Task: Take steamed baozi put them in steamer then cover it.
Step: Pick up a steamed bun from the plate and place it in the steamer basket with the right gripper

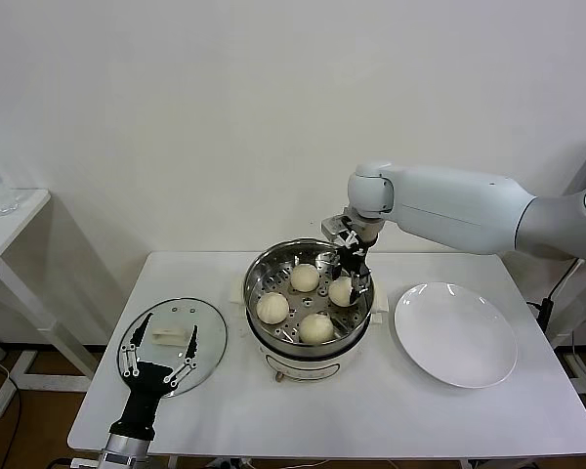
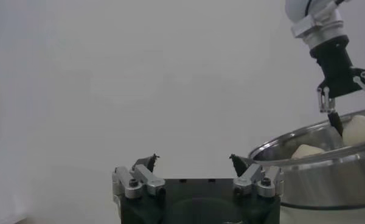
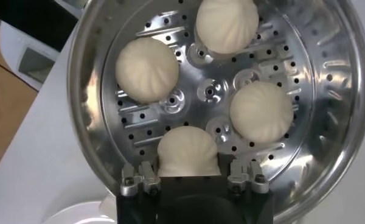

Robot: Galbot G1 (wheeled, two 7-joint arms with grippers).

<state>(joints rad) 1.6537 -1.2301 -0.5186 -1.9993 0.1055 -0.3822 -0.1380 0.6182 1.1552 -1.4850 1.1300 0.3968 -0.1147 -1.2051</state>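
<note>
The steamer (image 1: 264, 269) stands mid-table with four baozi on its perforated tray (image 3: 207, 91). My right gripper (image 1: 356, 278) reaches down inside the pot. Its fingers stand wide on either side of the rightmost baozi (image 1: 342, 290), which rests on the tray and fills the gap between them in the right wrist view (image 3: 187, 152). The other three baozi (image 1: 305, 277) (image 1: 272, 308) (image 1: 316, 327) lie apart from it. The glass cover (image 1: 207, 337) with its cream handle (image 1: 171, 332) lies flat on the table at the left. My left gripper (image 1: 159, 342) hovers open over it.
An empty white plate (image 1: 456, 332) lies to the right of the steamer. The steamer's white base (image 1: 303, 366) sits near the table's middle. A second small white table (image 1: 10, 210) stands at the far left. The wall is close behind.
</note>
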